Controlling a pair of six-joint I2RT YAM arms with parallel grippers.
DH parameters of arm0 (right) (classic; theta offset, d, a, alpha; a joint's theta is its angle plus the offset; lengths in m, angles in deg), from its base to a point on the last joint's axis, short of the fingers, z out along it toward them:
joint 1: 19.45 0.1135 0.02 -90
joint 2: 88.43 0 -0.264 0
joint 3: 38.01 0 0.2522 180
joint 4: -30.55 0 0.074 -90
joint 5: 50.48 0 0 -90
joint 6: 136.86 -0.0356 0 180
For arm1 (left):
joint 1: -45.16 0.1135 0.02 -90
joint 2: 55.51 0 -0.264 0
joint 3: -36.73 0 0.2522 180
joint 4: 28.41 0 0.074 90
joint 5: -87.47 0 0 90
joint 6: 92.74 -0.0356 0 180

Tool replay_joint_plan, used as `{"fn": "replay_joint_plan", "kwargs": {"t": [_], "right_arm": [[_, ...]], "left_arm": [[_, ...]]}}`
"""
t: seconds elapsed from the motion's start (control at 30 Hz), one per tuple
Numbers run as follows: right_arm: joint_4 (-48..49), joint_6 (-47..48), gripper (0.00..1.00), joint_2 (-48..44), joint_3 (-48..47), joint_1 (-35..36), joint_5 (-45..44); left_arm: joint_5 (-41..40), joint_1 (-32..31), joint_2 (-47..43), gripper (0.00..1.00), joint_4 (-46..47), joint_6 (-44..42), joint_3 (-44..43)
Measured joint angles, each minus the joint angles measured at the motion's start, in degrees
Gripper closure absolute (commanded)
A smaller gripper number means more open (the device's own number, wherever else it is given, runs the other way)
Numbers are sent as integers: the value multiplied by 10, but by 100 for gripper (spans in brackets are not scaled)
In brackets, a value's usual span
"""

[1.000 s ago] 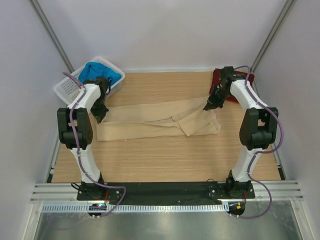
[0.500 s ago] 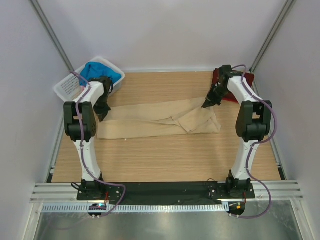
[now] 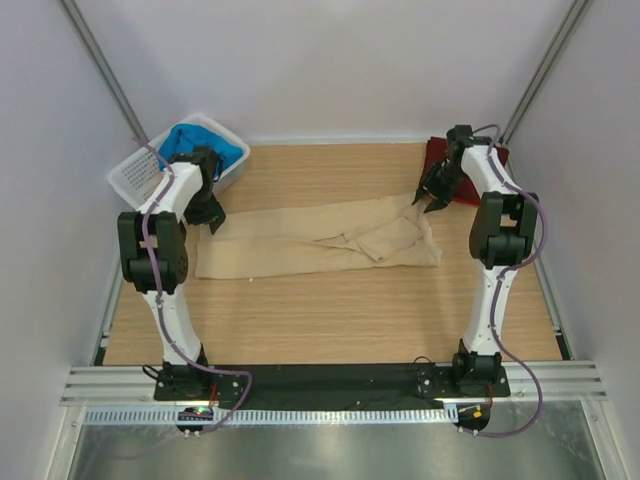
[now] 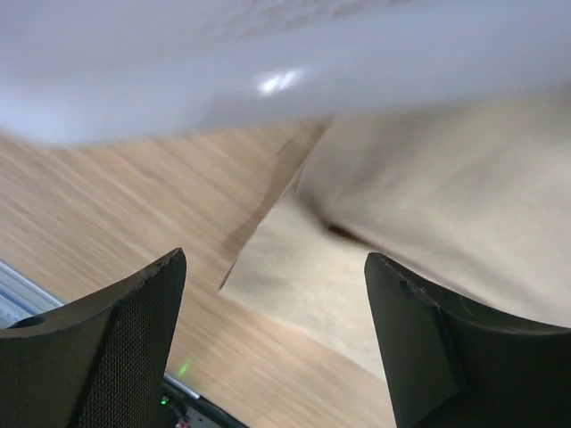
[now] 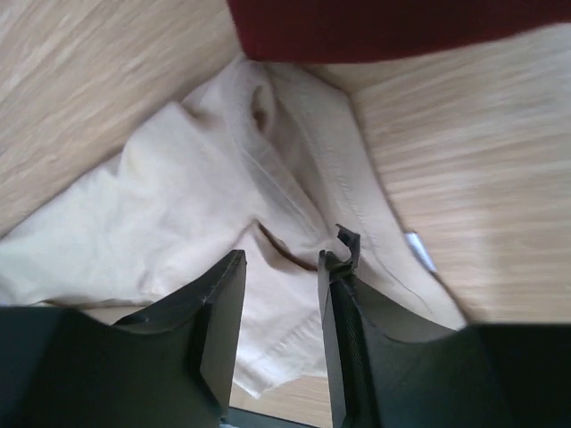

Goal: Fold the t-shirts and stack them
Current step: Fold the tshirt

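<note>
The large tan t-shirt [image 3: 320, 240] lies folded into a long band across the middle of the table. My left gripper [image 3: 210, 214] hovers over its left end with the fingers wide apart and nothing between them; in the left wrist view, the gripper [image 4: 277, 343] frames the tan t-shirt's [image 4: 419, 205] corner. My right gripper [image 3: 432, 197] hangs open just above the shirt's right end, and the right wrist view shows bare cloth [image 5: 178, 196] beneath the gripper [image 5: 283, 263]. A dark maroon t-shirt [image 3: 438, 156] lies at the back right. A bright blue t-shirt [image 3: 200, 142] sits in the basket.
A white lattice basket [image 3: 135, 180] stands at the back left corner, close behind my left arm. The maroon t-shirt [image 5: 401, 27] borders the tan shirt's far right end. Grey walls enclose the table on three sides. The black base rail [image 3: 320, 378] runs along the near edge.
Both grippers have opened and let go of the tan t-shirt, then moved down and toward the back. The shirt's left end has settled flat on the table, but the right end is rumpled.
</note>
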Motion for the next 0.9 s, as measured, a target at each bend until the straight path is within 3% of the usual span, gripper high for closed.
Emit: {"fn": "replay_joint_plan", "kwargs": {"t": [0.1, 0.13, 0.23, 0.33, 0.6, 0.9], "right_arm": [[-21, 24, 48, -21, -1, 2, -28], [-21, 32, 47, -37, 11, 8, -34], [-3, 35, 47, -120, 99, 39, -16], [35, 13, 48, -198, 207, 76, 42], [98, -23, 48, -221, 352, 135, 97], [154, -54, 48, -242, 419, 135, 114]], "left_arm": [[32, -5, -78, 28, 18, -5, 57], [44, -7, -101, 36, 21, -6, 74], [94, -28, -158, 53, 47, -4, 131], [140, -51, -149, 62, 69, -3, 160], [134, -54, -70, 63, 97, -18, 214], [132, -54, -80, 62, 111, -22, 236]]}}
